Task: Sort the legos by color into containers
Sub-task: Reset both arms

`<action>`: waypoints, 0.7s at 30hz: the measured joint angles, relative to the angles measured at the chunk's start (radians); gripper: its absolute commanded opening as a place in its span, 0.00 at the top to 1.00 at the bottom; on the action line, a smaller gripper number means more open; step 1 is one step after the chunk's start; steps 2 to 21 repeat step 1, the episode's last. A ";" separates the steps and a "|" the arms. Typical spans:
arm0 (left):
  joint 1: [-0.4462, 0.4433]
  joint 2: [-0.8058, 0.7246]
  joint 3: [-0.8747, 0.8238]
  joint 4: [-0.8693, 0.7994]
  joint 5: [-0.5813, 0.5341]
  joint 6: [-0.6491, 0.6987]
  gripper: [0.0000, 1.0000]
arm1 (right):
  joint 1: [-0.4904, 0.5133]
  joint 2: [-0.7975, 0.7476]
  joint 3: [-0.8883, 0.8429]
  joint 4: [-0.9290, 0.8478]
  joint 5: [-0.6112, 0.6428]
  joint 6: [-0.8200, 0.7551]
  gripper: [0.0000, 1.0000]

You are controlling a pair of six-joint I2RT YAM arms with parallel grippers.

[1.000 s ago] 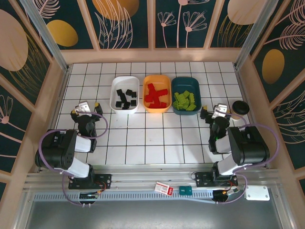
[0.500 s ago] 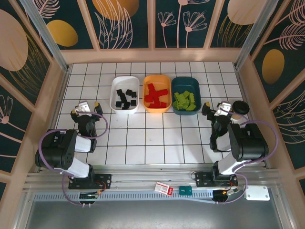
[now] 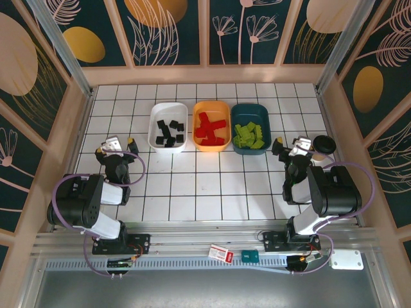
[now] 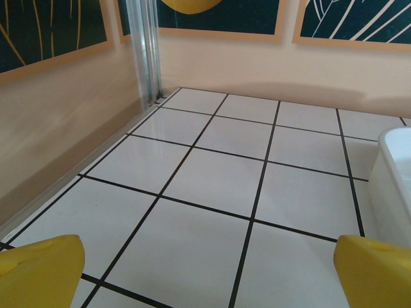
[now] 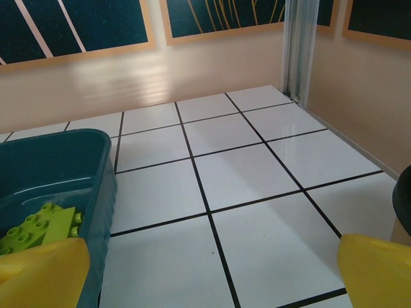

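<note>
Three containers stand in a row at the back of the table. The white tray (image 3: 154, 128) holds black legos (image 3: 169, 132), the orange tray (image 3: 211, 104) holds red legos (image 3: 210, 128), and the teal tray (image 3: 250, 108) holds lime-green legos (image 3: 250, 136). My left gripper (image 3: 115, 146) hovers above the table, left of the white tray, open and empty. My right gripper (image 3: 293, 145) sits right of the teal tray, also open and empty. In the left wrist view the left gripper (image 4: 205, 276) frames bare tile beside the white tray (image 4: 395, 179). The right gripper (image 5: 209, 273) faces bare tile next to the teal tray (image 5: 64, 160) with green legos (image 5: 38, 231).
A round black-lidded cup (image 3: 323, 145) stands just right of my right gripper; its dark edge (image 5: 403, 199) shows at the right of the right wrist view. Peach walls enclose the tiled table (image 3: 205, 186) on three sides.
The right gripper shifted slightly up and to the right, toward the cup, then held still. The left arm has not moved.
</note>
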 measured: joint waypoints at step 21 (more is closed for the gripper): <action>0.000 0.000 0.000 0.000 0.000 0.000 0.01 | 0.000 0.000 0.000 0.000 0.000 0.000 0.01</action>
